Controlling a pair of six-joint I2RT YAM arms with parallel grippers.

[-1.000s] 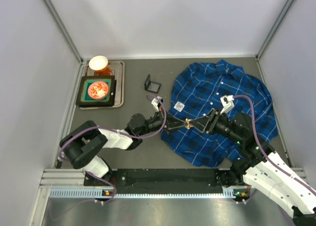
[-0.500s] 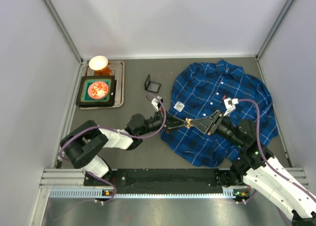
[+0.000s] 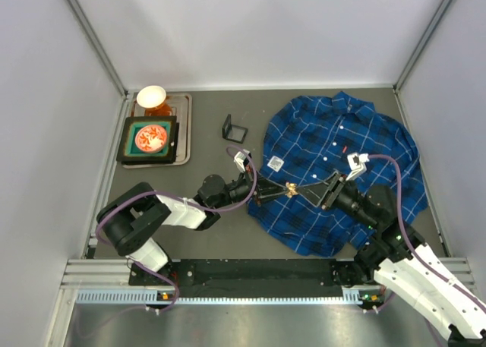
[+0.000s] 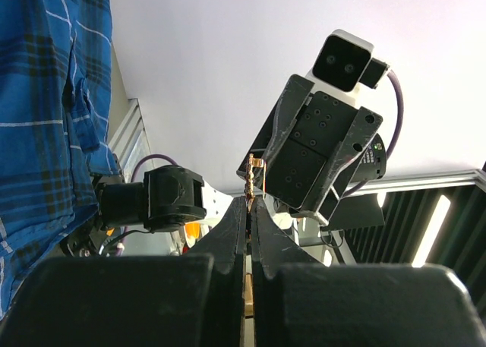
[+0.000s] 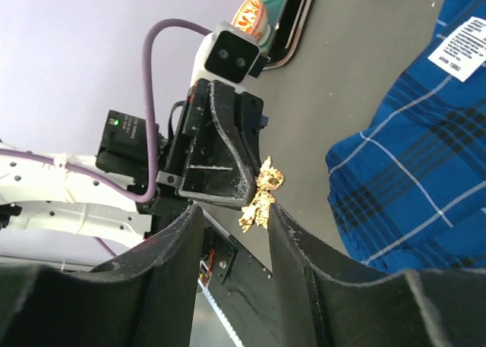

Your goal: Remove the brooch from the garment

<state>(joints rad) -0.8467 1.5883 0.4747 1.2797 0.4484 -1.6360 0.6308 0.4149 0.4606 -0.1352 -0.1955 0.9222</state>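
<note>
The brooch (image 3: pixel 290 187) is a small golden ornament held in the air over the near-left edge of the garment (image 3: pixel 342 157), a blue plaid shirt spread on the table. My left gripper (image 3: pixel 283 189) is shut on the brooch (image 4: pixel 254 176), which sticks out past its fingertips (image 4: pixel 240 210). My right gripper (image 3: pixel 298 188) faces it from the right and is open. In the right wrist view the brooch (image 5: pixel 260 194) hangs between my right gripper's (image 5: pixel 234 210) fingers, close to the right-hand one, with a wide gap to the other. It is apart from the shirt (image 5: pixel 425 165).
A metal tray (image 3: pixel 182 130) at the back left holds a white bowl (image 3: pixel 151 96) and a dark box with a red item (image 3: pixel 150 139). A small black frame (image 3: pixel 235 128) stands left of the shirt. A white label (image 3: pixel 275 163) lies on the shirt.
The right arm's wrist has drawn back a little to the right, its fingers still around the brooch. The left arm has held still with the brooch.
</note>
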